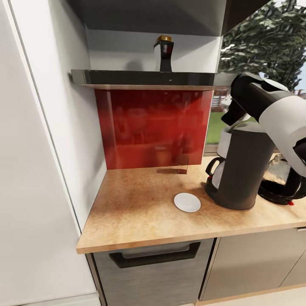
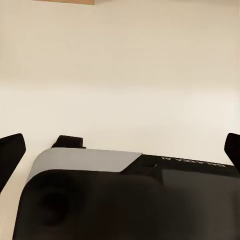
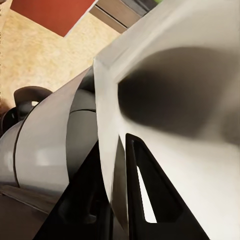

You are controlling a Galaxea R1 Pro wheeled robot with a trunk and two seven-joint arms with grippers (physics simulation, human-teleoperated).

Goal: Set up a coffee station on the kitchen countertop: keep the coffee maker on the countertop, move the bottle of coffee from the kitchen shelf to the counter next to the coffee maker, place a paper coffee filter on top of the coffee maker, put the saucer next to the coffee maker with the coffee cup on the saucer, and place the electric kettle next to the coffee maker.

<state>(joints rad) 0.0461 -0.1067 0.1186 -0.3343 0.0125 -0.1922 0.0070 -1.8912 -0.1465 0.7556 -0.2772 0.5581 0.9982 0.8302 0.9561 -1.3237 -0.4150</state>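
White wall panel (image 1: 38, 170) at far left, running down beside the desk. Wooden desk (image 1: 136, 212) with a dark drawer front and handle (image 1: 155, 257) below its edge. Above it a red glossy backsplash (image 1: 153, 127), and over that a dark shelf (image 1: 144, 77). Bottle of coffee (image 1: 164, 53) stands upright on the shelf, dark body, gold cap, toward the shelf's right half.

White saucer (image 1: 187, 202) lies flat on the desk, near the coffee maker's base but apart from it. Coffee maker (image 1: 240, 168) stands upright on the desk at right, carafe handle facing left. Just behind and right of it, the electric kettle (image 1: 282, 180), glass body on a black base, partly hidden by the arm.

Right arm (image 1: 272, 110) reaches in from the right edge, over the coffee maker top. Right wrist view: a pale paper coffee filter (image 3: 185, 100) close up, right gripper's (image 3: 117, 195) fingers closed on its edge, coffee maker body beneath.

Left wrist view: left gripper (image 2: 120, 150) fingers spread wide, tips at the frame's edges, nothing between them; plain pale surface ahead.
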